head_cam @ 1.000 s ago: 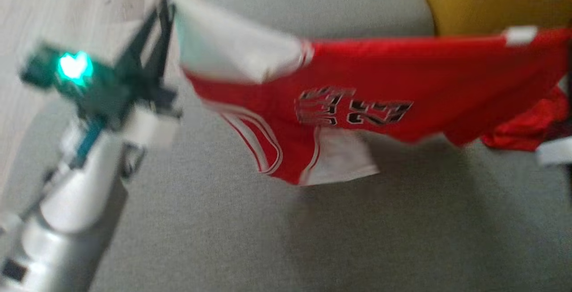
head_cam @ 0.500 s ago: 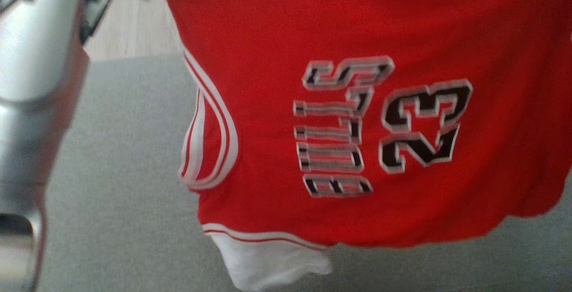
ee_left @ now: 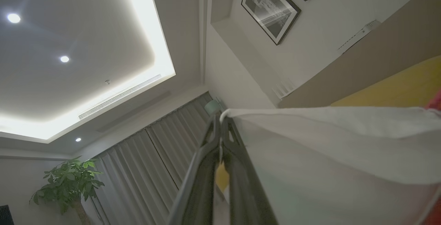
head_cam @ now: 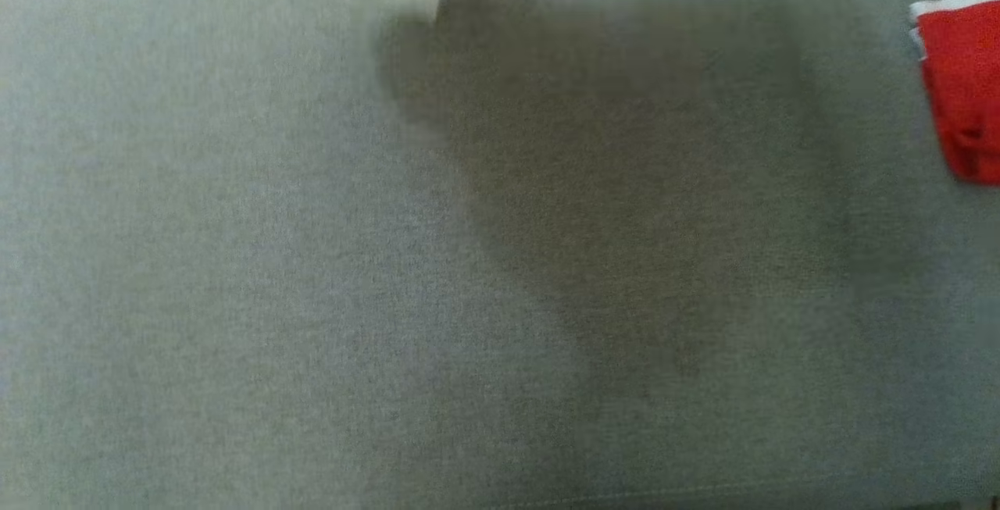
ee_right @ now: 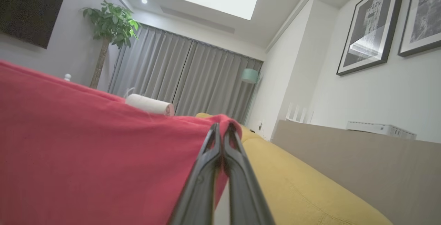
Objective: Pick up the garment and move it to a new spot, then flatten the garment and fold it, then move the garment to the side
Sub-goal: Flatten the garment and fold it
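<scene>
The garment is a red jersey with white trim. In the head view a small red part of another garment (head_cam: 965,88) lies at the right edge on the grey cushion (head_cam: 234,260). My left gripper (ee_left: 220,121) is shut on the garment's white sleeve (ee_left: 327,156), which stretches off to the right. My right gripper (ee_right: 222,128) is shut on a red edge of the garment (ee_right: 103,156), whose cloth spreads to the left. Both grippers point upward, holding the garment in the air.
A broad soft shadow (head_cam: 609,182) lies across the grey cushion. A yellow sofa back (ee_right: 303,187) runs beside my right gripper. Curtains (ee_right: 193,80), a potted plant (ee_right: 110,21) and framed pictures (ee_right: 372,28) stand in the room behind.
The head view has swung down onto the cushion: the jersey that hung large in view half a second ago is now almost out of sight. The left arm has left that view.
</scene>
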`<state>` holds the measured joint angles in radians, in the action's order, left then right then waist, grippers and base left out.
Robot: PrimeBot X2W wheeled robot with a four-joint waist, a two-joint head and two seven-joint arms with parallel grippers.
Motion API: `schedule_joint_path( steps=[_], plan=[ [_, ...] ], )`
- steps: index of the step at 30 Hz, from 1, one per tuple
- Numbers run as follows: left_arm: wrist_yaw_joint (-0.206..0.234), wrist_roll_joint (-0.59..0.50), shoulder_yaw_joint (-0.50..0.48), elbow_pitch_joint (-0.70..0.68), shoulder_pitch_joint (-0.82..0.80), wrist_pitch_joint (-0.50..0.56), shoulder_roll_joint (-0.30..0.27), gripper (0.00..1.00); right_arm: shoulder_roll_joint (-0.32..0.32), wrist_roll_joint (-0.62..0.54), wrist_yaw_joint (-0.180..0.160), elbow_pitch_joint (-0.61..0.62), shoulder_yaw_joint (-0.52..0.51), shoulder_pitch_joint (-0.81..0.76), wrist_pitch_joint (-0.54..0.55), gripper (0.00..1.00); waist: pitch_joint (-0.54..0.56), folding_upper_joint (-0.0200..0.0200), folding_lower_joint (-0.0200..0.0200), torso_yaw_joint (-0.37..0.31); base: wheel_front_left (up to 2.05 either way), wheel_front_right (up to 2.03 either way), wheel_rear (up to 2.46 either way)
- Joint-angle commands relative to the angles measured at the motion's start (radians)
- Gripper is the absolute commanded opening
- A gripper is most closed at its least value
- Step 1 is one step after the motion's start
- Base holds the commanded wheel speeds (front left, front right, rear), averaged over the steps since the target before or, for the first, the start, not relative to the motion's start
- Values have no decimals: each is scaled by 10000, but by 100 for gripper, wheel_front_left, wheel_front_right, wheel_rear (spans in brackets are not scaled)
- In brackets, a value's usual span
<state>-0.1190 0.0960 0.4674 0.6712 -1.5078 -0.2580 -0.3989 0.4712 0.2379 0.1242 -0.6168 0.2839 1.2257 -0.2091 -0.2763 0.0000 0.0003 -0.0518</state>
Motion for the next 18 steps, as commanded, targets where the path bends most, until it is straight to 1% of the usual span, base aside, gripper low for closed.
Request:
schedule_joint_path(
  steps=[1,4,6,9,11,13,16,17,18],
  plan=[
    [63,73,-256,-214,-242,-5,-416,0,-29,-33,65,99,132,117,-78,0,-463,0,-3,186,0,0,0],
    [-45,437,-56,-337,140,-27,-389,0,87,20,65,-419,433,265,-269,0,-903,0,-3,379,0,0,0],
    [-82,701,85,-543,575,-31,-476,0,131,97,65,-726,617,184,-357,0,-1170,0,-3,477,0,0,0],
    [-103,1099,272,-981,1532,-34,-630,0,185,285,65,-1079,808,-108,-456,0,-1481,0,-3,619,0,0,0],
    [-109,1374,393,-1309,2407,-35,-763,0,131,655,65,-1209,789,-521,-495,0,-1579,0,-3,706,0,0,0],
    [-112,1578,571,-1693,3418,-35,-997,0,193,900,65,-1216,816,-1118,-514,0,-1563,0,-3,762,0,0,0],
    [-114,1872,725,-2340,5057,-36,-1390,0,421,1095,65,-764,702,-2340,-521,0,-1338,0,-3,836,0,0,0],
    [-93,1950,801,-2831,6207,-36,-1683,0,565,1235,65,-412,589,-3371,-523,0,-1101,0,-3,881,0,0,0],
    [-51,2021,824,-3070,6797,-36,-1793,0,630,1318,65,-235,491,-3905,-523,0,-964,0,-3,909,0,0,0]
  ],
)
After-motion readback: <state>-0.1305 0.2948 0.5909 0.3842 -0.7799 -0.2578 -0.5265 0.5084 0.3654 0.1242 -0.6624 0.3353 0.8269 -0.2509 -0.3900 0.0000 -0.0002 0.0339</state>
